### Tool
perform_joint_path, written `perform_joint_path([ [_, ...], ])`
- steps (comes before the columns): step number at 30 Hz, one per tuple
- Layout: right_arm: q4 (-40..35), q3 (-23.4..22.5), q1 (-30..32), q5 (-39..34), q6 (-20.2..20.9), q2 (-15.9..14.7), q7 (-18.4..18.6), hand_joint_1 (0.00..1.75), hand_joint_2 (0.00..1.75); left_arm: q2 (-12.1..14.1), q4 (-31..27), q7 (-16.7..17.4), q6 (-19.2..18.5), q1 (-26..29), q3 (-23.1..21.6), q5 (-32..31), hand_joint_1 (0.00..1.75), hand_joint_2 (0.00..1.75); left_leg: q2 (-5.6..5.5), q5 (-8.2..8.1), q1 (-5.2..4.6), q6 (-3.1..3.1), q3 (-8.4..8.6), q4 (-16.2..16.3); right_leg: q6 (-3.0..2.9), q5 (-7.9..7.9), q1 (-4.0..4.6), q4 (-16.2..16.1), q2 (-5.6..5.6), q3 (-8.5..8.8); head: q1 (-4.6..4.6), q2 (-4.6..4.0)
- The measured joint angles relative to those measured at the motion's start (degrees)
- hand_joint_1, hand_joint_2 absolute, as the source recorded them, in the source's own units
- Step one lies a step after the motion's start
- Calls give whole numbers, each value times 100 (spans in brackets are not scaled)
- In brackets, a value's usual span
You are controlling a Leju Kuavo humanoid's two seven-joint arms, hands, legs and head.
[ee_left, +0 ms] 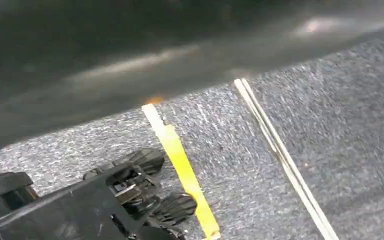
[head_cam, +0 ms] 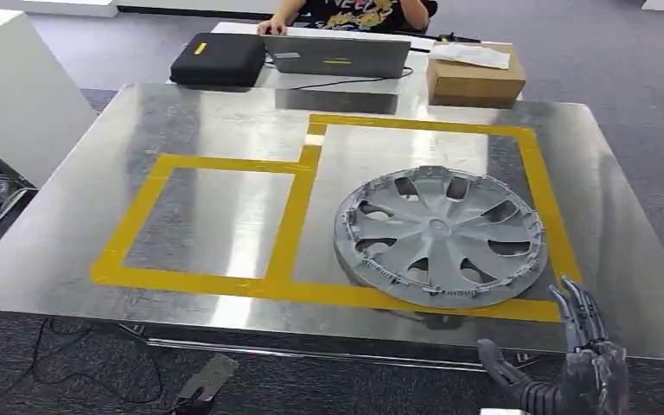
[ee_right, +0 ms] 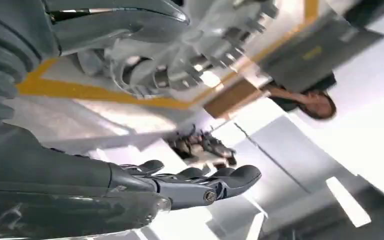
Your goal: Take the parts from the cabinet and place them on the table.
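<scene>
A grey wheel cover [head_cam: 440, 236] lies flat on the steel table [head_cam: 207, 112], inside the larger right box of yellow tape [head_cam: 298, 212]. Its near rim overlaps the front tape line. My right hand [head_cam: 584, 359] hangs just off the table's front edge, right of and below the cover, fingers spread and holding nothing. In the right wrist view the hand [ee_right: 130, 182] sits close in front of the wheel cover's ribbed rim [ee_right: 180, 65], not touching it.
At the table's far edge sit a black case [head_cam: 219, 59], a laptop [head_cam: 339, 56] and a cardboard box [head_cam: 475, 76], with a person [head_cam: 354, 13] seated behind. A white cabinet [head_cam: 13, 95] stands at the left. Grey carpet with a yellow floor strip [ee_left: 185, 170] lies below.
</scene>
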Motion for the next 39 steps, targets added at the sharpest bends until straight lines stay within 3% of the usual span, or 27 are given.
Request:
perform_joint_path([
  [7, -258, 134, 514, -100, -86, 595, -391, 0, 175, 2, 0, 17, 44, 19, 162, 61, 0, 0, 2, -1, 0, -2, 4, -1, 0, 0, -1, 1, 6, -6, 0, 0],
  [10, -256, -36, 676, -412, -88, 983, -1035, 0, 175, 13, -2, -37, 44, 35, 193, 101, 0, 0, 1, -6, -1, -2, 11, -1, -5, -7, -1, 0, 2, -42, 2, 0],
  [12, -239, -372, 775, -862, -88, 1451, -1542, 0, 175, 42, 0, -77, 57, 65, 234, 114, 0, 0, -1, -32, -28, 28, 8, 29, 29, 11, -20, -20, 4, 18, -4, 0],
  [15, -136, -930, 800, -1544, -90, 1843, -1372, 0, 175, 61, 0, -50, 135, 96, 321, 147, 0, 0, 2, -22, -42, 56, 12, 32, 62, 36, -32, -35, 9, 28, -4, 0],
  [17, -16, -1384, 770, -1727, -97, 1948, -1134, 0, 175, 57, 0, -48, 160, 94, 335, 151, 0, 0, 8, 63, -5, 133, 41, -78, 102, 12, -30, -27, 5, 36, 0, 0],
  [19, 247, -1876, 679, -2020, -99, 2033, -909, 0, 175, 37, 0, -42, 177, 93, 367, 151, 0, 0, 26, 98, 0, 186, 37, -100, 48, -380, -4, 442, -21, -193, 20, 0],
  [21, 625, -2322, 523, -2126, -101, 2090, -706, 0, 175, 20, 0, -11, 188, 115, 418, 151, 0, 0, 44, 110, -37, 204, 5, -96, 32, -879, 14, 1465, -22, -633, 26, 0],
  [22, 824, -2529, 441, -2113, -99, 2112, -592, 0, 175, 13, 0, 13, 190, 128, 440, 151, 0, 0, 48, 122, -54, 203, -16, -88, 20, -992, 33, 1813, -23, -778, 31, 0],
  [23, 1065, -2785, 379, -2120, -101, 2141, -474, 0, 175, 4, 0, 35, 192, 141, 459, 151, 0, 0, 48, 132, -69, 204, -27, -86, 0, -944, 44, 1851, -23, -778, 31, 0],
  [24, 1279, -2984, 302, -2151, -101, 2167, -429, 0, 175, -2, 0, 35, 195, 151, 468, 151, 0, 0, 46, 142, -78, 196, -35, -84, -29, -769, 59, 1600, -23, -629, 28, 0],
  [26, 1664, -3301, 123, -2231, -101, 2182, -359, 0, 175, -11, 0, 35, 195, 157, 483, 151, 0, 0, 41, 159, -85, 169, -40, -71, -97, -281, 82, 522, -27, -23, 31, 0],
  [27, 1838, -3454, 41, -2240, -99, 2193, -359, 0, 175, -20, 0, 33, 197, 155, 492, 151, 0, 0, 41, 166, -85, 152, -45, -51, -131, -237, 96, 52, -38, 221, 35, 0],
  [29, 2118, -3676, -75, -2308, -103, 2237, -383, 0, 175, -22, 0, 28, 199, 151, 505, 151, 0, 0, 38, 190, -115, 83, -81, -23, -141, -199, 123, 19, -33, 198, 22, 0],
  [32, 2654, -3976, -272, -2614, -103, 2274, -416, 0, 175, -31, 0, 13, 206, 162, 558, 168, 0, 0, 34, 262, -87, -25, -99, -28, -239, -119, 141, 21, -35, 139, 28, 0],
  [33, 2879, -4061, -365, -2829, -103, 2307, -490, 0, 175, -28, 0, 0, 214, 168, 582, 171, 0, 0, 24, 154, -78, -68, -147, 33, -273, -56, 99, 2, -66, 130, 37, 0],
  [34, 3099, -4120, -452, -3151, -105, 2324, -583, 0, 175, -33, 0, -26, 217, 174, 597, 184, 0, 0, 29, -134, -63, -133, -227, 240, -312, -10, 92, 2, -62, 99, -2, 0],
  [36, 3667, -4131, -639, -4121, -103, 2372, -789, 0, 175, -24, 0, -96, 234, 177, 627, 225, 0, 0, 30, -721, -7, -211, -510, 1101, -325, 86, 92, 13, -72, -24, -20, 0],
  [37, 3934, -4124, -710, -4522, -103, 2392, -855, 0, 175, -24, 0, -109, 236, 181, 645, 230, 0, 0, 31, -927, 8, -234, -628, 1519, -322, 125, 93, 19, -81, -89, -24, 0],
  [38, 4166, -4113, -771, -4757, -103, 2414, -901, 0, 175, -24, 0, -120, 236, 195, 656, 232, 0, 0, 31, -1010, 22, -250, -645, 1736, -319, 167, 92, 36, -90, -165, -24, 0],
  [39, 4348, -4100, -819, -4841, -103, 2429, -919, 0, 175, -24, 0, -129, 238, 205, 667, 232, 0, 0, 31, -943, 35, -254, -509, 1636, -313, 207, 91, 57, -90, -238, -24, 0],
])
